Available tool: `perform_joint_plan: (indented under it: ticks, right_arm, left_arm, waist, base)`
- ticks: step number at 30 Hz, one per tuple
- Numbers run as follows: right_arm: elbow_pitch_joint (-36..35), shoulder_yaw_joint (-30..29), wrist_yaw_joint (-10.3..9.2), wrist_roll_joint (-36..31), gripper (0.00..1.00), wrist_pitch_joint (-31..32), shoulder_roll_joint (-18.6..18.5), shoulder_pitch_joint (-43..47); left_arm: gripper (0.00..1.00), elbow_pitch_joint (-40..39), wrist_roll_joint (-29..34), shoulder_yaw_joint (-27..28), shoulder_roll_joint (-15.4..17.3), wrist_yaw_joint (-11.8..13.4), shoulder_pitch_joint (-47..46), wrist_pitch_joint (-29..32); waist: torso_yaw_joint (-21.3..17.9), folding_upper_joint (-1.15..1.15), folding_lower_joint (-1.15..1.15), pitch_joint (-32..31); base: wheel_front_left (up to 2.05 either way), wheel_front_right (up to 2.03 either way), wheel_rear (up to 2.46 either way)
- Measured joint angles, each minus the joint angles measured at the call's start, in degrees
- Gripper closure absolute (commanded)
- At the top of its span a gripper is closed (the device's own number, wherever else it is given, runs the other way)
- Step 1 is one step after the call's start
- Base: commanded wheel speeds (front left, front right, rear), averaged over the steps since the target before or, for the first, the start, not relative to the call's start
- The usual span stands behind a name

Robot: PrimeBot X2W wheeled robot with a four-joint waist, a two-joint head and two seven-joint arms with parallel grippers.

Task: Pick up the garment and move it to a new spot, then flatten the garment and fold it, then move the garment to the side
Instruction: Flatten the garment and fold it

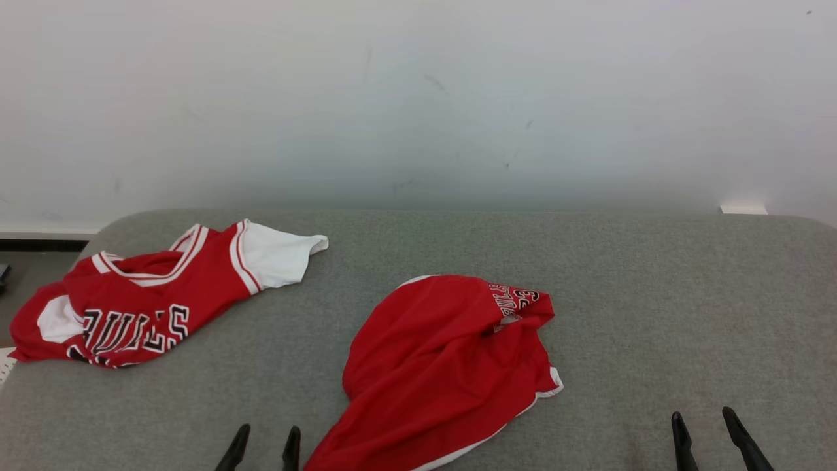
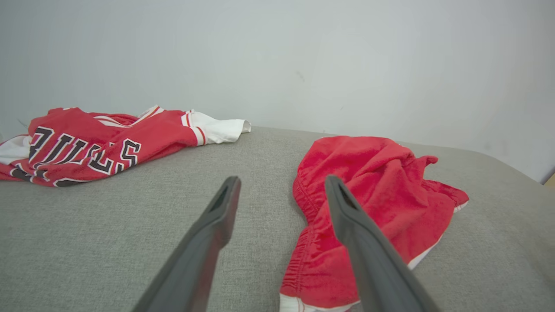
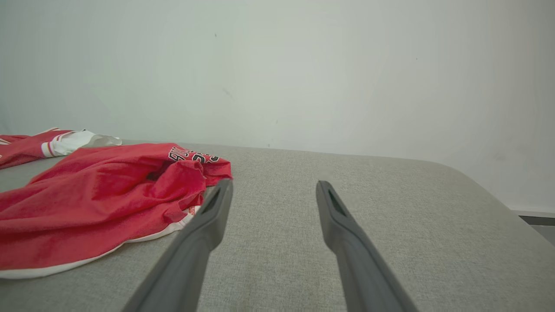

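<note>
A crumpled red garment with white trim (image 1: 444, 366) (image 2: 381, 186) (image 3: 99, 190) lies in the middle of the grey padded table (image 1: 654, 294), reaching down to its front edge. My left gripper (image 1: 268, 432) (image 2: 282, 180) stands open just left of the garment's near end, with nothing between its fingers. In the left wrist view its right finger overlaps the cloth's edge. My right gripper (image 1: 701, 415) (image 3: 273, 184) is open over bare table to the right of the garment, holding nothing.
A red and white jersey with black lettering (image 1: 144, 301) (image 2: 86, 147) (image 3: 26, 145) lies rumpled at the table's far left, near that edge. A pale wall (image 1: 418, 98) rises behind the table. The table's right half is bare grey fabric.
</note>
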Motion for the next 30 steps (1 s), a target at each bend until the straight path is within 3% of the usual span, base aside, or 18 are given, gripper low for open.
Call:
perform_joint_plan:
  ticks: [5,14,30]
  right_arm:
    - [0.9,0.5,0.00,-0.4,0.00,0.0,0.3,-0.5]
    - [1.5,1.4,0.00,-0.5,0.00,0.0,0.5,-1.0]
    - [2.2,2.7,0.00,0.6,0.00,0.0,0.6,-1.6]
  left_arm:
    - [0.00,1.4,3.4,1.7,-2.4,-3.4,-0.8,0.0]
    - [0.00,1.7,6.1,3.4,-4.0,-6.3,-1.0,0.0]
    - [0.00,1.8,7.0,3.6,-4.7,-7.5,-1.4,0.0]
  waist:
    - [-0.1,0.00,0.00,0.4]
    - [-1.5,0.00,0.00,1.0]
    - [-2.1,0.00,0.00,1.7]
  base:
    - [0.00,0.00,0.00]
    - [0.00,0.00,0.00]
    - [0.00,0.00,0.00]
